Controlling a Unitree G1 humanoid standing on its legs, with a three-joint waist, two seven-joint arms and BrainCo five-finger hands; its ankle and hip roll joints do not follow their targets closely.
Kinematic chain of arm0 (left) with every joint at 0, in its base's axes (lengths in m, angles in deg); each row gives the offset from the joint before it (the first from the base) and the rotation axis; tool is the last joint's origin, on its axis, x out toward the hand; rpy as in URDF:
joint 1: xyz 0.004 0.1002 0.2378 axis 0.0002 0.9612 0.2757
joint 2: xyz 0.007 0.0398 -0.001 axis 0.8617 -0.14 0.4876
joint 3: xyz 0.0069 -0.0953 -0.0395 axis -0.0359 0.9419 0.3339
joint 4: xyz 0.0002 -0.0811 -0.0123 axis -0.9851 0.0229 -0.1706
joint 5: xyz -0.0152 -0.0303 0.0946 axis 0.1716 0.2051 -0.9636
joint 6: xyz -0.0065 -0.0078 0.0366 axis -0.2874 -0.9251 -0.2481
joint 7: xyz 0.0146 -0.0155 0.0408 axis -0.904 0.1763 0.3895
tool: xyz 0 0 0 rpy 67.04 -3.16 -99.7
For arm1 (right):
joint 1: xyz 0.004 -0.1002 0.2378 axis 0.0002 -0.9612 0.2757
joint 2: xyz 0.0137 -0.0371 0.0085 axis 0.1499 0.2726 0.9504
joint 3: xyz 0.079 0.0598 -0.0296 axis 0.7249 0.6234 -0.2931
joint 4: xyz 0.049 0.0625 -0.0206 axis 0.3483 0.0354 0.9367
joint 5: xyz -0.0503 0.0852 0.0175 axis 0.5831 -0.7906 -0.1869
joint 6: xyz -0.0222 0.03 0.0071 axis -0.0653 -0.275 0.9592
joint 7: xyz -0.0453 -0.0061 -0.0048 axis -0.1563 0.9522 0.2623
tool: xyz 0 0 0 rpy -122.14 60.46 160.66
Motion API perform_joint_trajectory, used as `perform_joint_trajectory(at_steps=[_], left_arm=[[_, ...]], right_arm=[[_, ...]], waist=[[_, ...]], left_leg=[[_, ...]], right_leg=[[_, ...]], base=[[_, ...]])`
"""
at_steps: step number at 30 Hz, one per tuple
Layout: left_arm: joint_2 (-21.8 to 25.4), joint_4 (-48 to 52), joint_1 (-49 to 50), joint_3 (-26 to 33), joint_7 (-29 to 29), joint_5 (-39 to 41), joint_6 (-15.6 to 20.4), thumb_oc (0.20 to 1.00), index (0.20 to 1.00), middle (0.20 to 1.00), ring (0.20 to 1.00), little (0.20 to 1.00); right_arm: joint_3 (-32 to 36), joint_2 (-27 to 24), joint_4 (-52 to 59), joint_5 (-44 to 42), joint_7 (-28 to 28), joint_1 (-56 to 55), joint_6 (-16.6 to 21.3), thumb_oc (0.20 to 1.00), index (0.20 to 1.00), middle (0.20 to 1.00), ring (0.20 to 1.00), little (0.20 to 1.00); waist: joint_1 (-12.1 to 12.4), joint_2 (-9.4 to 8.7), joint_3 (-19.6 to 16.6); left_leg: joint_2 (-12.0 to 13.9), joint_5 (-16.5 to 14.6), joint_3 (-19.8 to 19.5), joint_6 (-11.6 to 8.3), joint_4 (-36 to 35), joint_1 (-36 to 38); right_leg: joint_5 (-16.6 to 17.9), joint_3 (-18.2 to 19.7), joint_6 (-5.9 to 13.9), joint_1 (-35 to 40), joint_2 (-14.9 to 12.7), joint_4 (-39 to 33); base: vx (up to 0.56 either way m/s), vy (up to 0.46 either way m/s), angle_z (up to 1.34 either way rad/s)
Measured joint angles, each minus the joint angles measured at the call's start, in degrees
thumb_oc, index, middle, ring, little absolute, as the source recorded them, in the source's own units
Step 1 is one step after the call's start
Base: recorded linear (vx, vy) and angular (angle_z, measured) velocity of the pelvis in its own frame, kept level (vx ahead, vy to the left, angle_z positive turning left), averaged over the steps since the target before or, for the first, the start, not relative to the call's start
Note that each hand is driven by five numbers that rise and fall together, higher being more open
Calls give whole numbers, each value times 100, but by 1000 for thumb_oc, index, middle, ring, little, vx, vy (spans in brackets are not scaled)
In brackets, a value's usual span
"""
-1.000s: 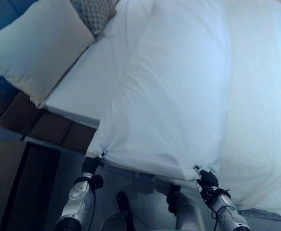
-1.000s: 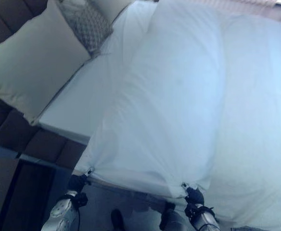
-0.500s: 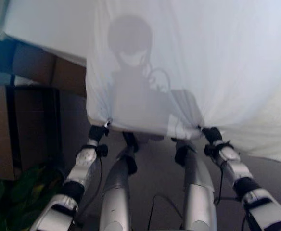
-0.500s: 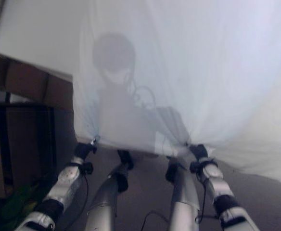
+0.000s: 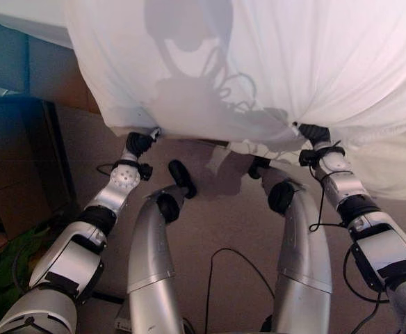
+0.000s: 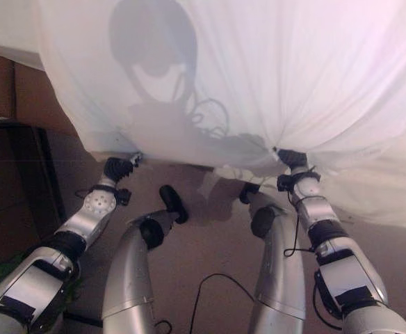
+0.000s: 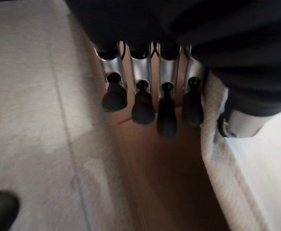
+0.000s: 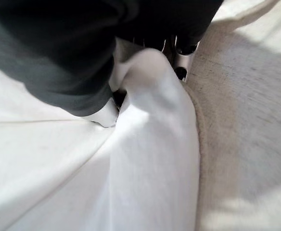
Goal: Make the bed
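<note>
- The white sheet (image 5: 272, 62) is held by its lower hem, spread between the two hands, and lies over the bed with its near edge drawn down over the bedside; it fills the upper part of both eye views, with its edge drawn into puckers at each grasp point.
- The left hand (image 5: 137, 143) is seen at the sheet's left hem corner; in the left wrist view the fingers (image 7: 141, 103) are extended in a row with the cloth edge (image 7: 227, 183) running beside the thumb; a pinch of thumb against fingers is judged likely, yet the contact itself is hidden, so its grasp cannot be told.
- The right hand (image 5: 315, 133) is clenched on the hem; in the right wrist view a bunched fold of the sheet (image 8: 150, 144) is seen drawn out from under the dark cover, with fingers (image 8: 181, 60) closed behind it.
- The hands are kept well apart, presumably so that the hem stays stretched and the cloth stays spread without folding onto itself.
- The bed base (image 5: 50, 69) is visible at the upper left, beside the cloth; a dark cabinet (image 5: 15, 167) stands near it on the carpeted floor (image 5: 231, 223).
- The task is judged to be partway along: the sheet is spread on the bed but not yet smoothed.
</note>
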Motion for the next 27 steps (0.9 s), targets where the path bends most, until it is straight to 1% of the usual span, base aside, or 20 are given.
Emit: perform_joint_trajectory(at_steps=[1,2,3,5,9,10,11,12,13,14,16,17,18,20,21,22,23,25,26,27], left_arm=[[-12,-31,-11,-3,40,-49,-1,200,200,200,200,200],[-53,-288,-113,-48,62,-112,-9,1000,1000,1000,1000,1000],[-74,-350,-128,-49,62,-119,-35,1000,1000,1000,1000,1000],[-93,-603,-119,-43,58,-125,-166,1000,1000,1000,1000,1000],[-147,-954,-57,-46,42,-134,-371,1000,1000,1000,1000,1000],[-158,-1018,-31,-43,26,-140,-398,1000,1000,1000,1000,1000],[-160,-1072,47,-43,2,-150,-477,1000,1000,1000,1000,1000],[-175,-1162,75,-42,-53,-204,-479,1000,1000,1000,1000,1000],[-288,-1398,183,-47,-179,-369,-552,1000,1000,1000,1000,1000],[-334,-1443,254,-43,-214,-370,-600,1000,1000,1000,1000,1000],[-422,-1505,472,-1,-406,-481,-644,1000,1000,1000,1000,1000],[-474,-1564,612,28,-485,-571,-683,1000,1000,1000,1000,1000],[-488,-1570,674,118,-533,-595,-684,1000,1000,1000,1000,1000],[-525,-1614,958,280,-663,-609,-692,1000,1000,1000,1000,1000],[-525,-1614,1026,315,-689,-610,-691,1000,1000,1000,1000,1000],[-529,-1615,1183,508,-752,-612,-691,1000,1000,1000,1000,1000],[-535,-1610,1281,697,-807,-636,-689,1000,1000,1000,1000,1000],[-589,-1646,1572,1048,-900,-740,-691,1000,1000,1000,1000,1000],[-626,-1660,1783,1210,-949,-795,-682,1000,1000,1000,1000,1000],[-648,-1672,1918,1325,-1003,-821,-673,1000,1000,1000,1000,1000]], right_arm=[[-1,1,-1,40,13,5,55,219,219,219,219,219],[-50,7,-5,104,56,27,72,834,834,834,834,834],[-52,7,-5,152,71,36,72,1000,1000,1000,1000,1000],[-99,3,-61,355,108,40,72,1000,1000,1000,1000,1000],[-244,-6,-523,682,223,62,53,1000,1000,1000,1000,1000],[-274,-20,-694,830,227,56,-8,1000,1000,1000,1000,1000],[-285,-23,-1038,1028,232,38,-206,1000,1000,1000,1000,1000],[-301,-24,-1161,1146,234,12,-252,1000,1000,1000,1000,1000],[-383,-2,-1425,1254,237,-68,-449,1000,1000,1000,1000,1000],[-374,11,-1462,1255,254,-106,-514,1000,1000,1000,1000,1000],[-389,-12,-1636,1380,274,-166,-665,1000,1000,1000,1000,1000],[-430,-10,-1832,1431,269,-379,-821,1000,1000,1000,1000,1000],[-405,8,-1894,1447,256,-532,-852,1000,1000,1000,1000,1000],[-378,67,-2322,1566,213,-1227,-1116,1000,1000,1000,1000,1000],[-367,58,-2410,1602,213,-1414,-1176,1000,1000,1000,1000,1000],[-246,45,-2482,1673,198,-1797,-1246,1000,1000,1000,1000,1000],[-117,56,-2480,1702,174,-1999,-1249,1000,1000,1000,1000,1000],[112,78,-2480,1776,93,-2633,-1286,1000,1000,1000,1000,1000],[148,85,-2496,1777,55,-3005,-1323,1000,1000,1000,1000,1000],[265,100,-2509,1785,19,-3164,-1337,1000,1000,1000,1000,1000]], waist=[[-14,0,0],[-17,0,0],[-24,1,-2],[-16,-1,-4],[-13,1,-7],[-14,1,-7],[4,1,-7],[10,4,-5],[4,1,-7],[10,2,-7],[27,4,14],[16,37,-8],[28,37,-8],[15,40,-19],[10,40,-18],[-7,40,-8],[-36,39,8],[-62,38,12],[-72,37,-7],[-80,37,-8]], left_leg=[[41,-42,-3,9,114,-56],[79,-169,-16,29,391,-138],[91,-205,-15,28,473,-160],[181,-332,-12,41,703,-219],[166,-346,-1,56,760,-165],[165,-345,11,55,755,-138],[149,-343,35,54,721,-73],[148,-340,74,55,697,-22],[121,-308,195,92,500,167],[96,-301,240,92,421,267],[-1,-99,494,96,-182,704],[-106,44,536,50,-602,1030],[-131,132,581,45,-863,1216],[-267,414,705,-2,-1710,1923],[-289,440,732,-9,-1861,2083],[-362,512,783,-44,-2129,2406],[-379,524,798,-63,-2273,2617],[-448,585,791,-161,-2736,3440],[-527,670,760,-260,-3134,4134],[-559,728,769,-307,-3429,4569]], right_leg=[[-6,22,-2,-70,-18,92],[-79,108,-23,-193,-35,328],[-97,157,-24,-238,-39,409],[-119,235,-20,-345,-20,566],[-118,262,-21,-342,-36,614],[-117,262,-23,-326,-36,614],[-116,280,-23,-289,-37,604],[-106,284,-14,-254,-45,584],[-76,284,-2,-131,-64,417],[-38,275,5,-60,-67,332],[206,205,99,305,-65,-235],[330,112,129,665,-8,-630],[423,47,161,872,45,-910],[701,-111,276,1662,188,-1779],[743,-124,296,1823,228,-1939],[880,-186,290,2149,292,-2183],[896,-201,314,2356,327,-2300],[920,-254,392,3155,422,-2655],[915,-312,442,3812,472,-2910],[915,-353,473,4231,527,-3089]], base=[[67,-14,-12],[49,0,-8],[44,-20,-9],[15,-39,-13],[-24,-26,-5],[-88,-29,1],[-92,-28,2],[-147,-32,1],[-170,-21,-4],[-180,-20,-11],[-172,-20,-10],[-161,-23,-4],[-156,-35,-9],[-102,-26,-12],[-94,-27,-13],[-65,-29,-14],[-49,-54,-18],[31,-53,-16],[93,-26,-10],[112,-36,-5]])
